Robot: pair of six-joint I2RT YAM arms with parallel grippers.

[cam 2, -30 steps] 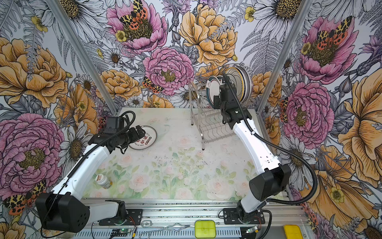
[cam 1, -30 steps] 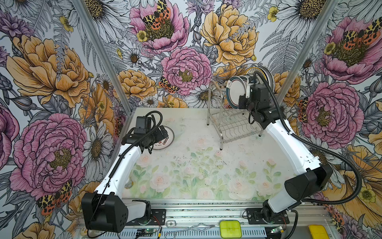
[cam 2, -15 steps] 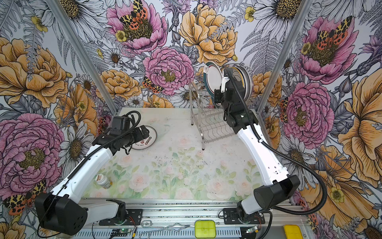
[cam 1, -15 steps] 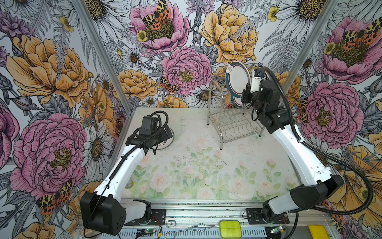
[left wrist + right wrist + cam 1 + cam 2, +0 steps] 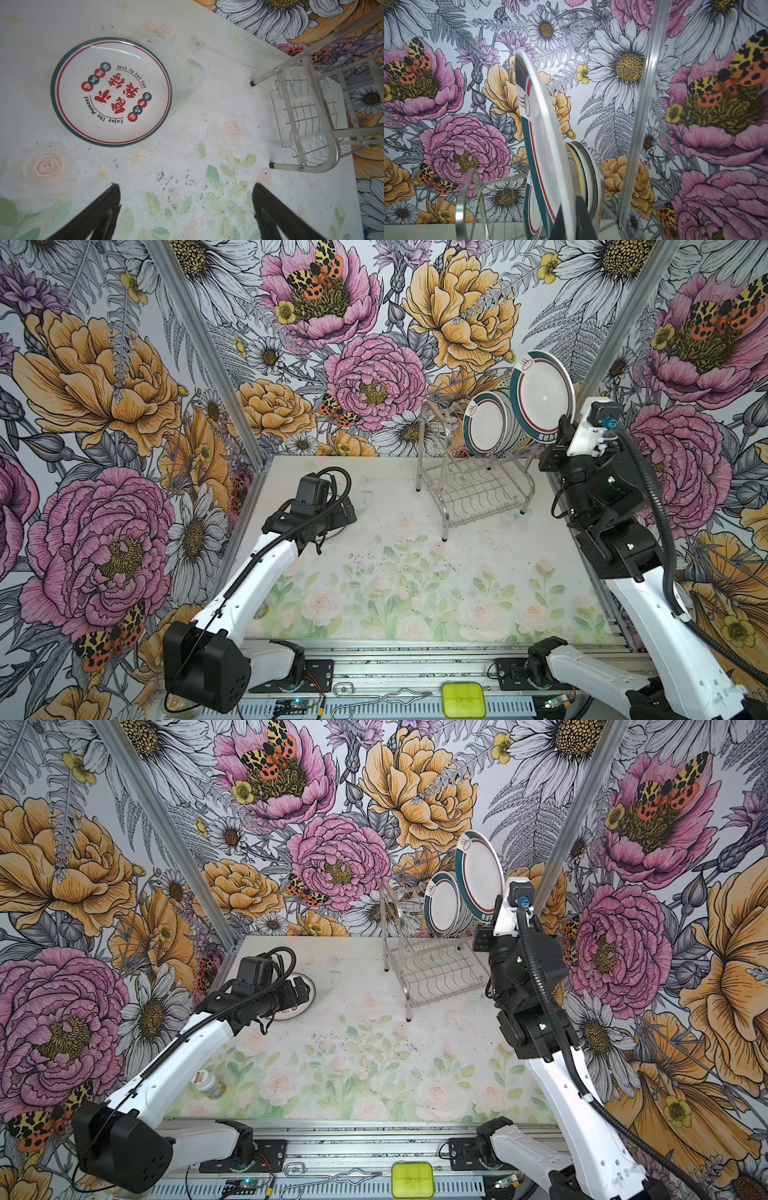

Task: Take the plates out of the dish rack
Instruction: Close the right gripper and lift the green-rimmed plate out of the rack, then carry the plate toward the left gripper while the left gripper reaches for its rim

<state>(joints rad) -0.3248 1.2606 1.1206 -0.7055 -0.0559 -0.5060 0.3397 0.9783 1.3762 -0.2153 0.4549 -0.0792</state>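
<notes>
Bottle (image 5: 209,1084) well apart from dish rack (image 5: 436,971)

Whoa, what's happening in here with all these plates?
Two robot arms are emptying a dish rack. The right arm's fingers are shut on the rim of a teal-rimmed plate, held upright above the rack, where more plates stand. The left arm's fingers hang open over the table beside a plate with red characters lying flat there.

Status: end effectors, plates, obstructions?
Right end effector shut on teal-and-red-rimmed white plate, held up over steel wire dish rack. Left end effector open near red-lettered plate. More plates racked. Nothing blocking seen.
</notes>
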